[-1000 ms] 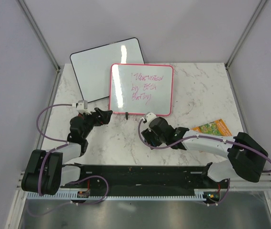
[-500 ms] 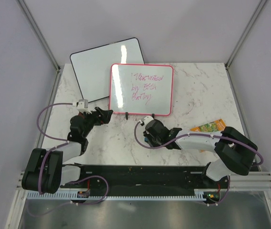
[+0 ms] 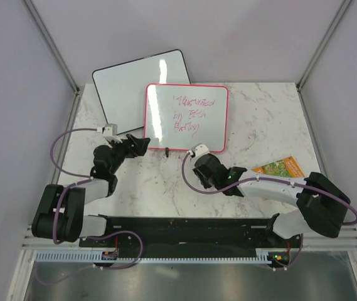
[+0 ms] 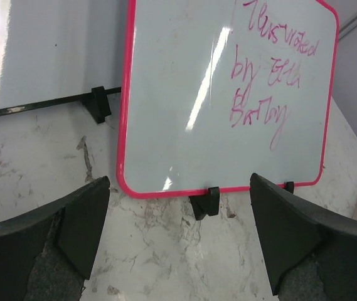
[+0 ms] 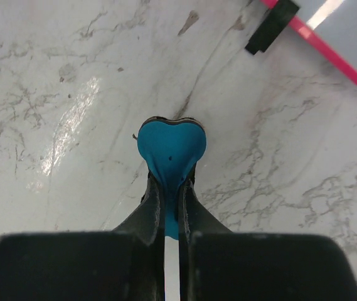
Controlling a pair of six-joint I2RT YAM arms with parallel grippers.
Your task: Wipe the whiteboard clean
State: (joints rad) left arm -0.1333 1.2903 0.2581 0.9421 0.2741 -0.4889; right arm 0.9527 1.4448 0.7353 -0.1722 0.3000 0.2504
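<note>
Right gripper (image 5: 170,183) clamped tight on thin blue heart-shaped piece (image 5: 172,149), tip low over marble table (image 3: 165,182); contact with the surface cannot be told. Left gripper (image 4: 178,241) spread wide, holding nothing, facing whiteboard (image 3: 186,117). Pink-framed whiteboard stands tilted back at far middle of table on black feet (image 5: 271,26), purple handwriting (image 4: 272,81) on it, overlapping black-framed board (image 3: 134,84) behind. Bare marble lies between both grippers and whiteboard's lower edge. Orange-green packet (image 3: 278,168) right, near table edge.

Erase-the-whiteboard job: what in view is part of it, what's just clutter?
Job: pink-framed whiteboard; blue heart-shaped eraser, pinched in the right fingers.
Lying about: black-framed whiteboard; orange-green packet.
</note>
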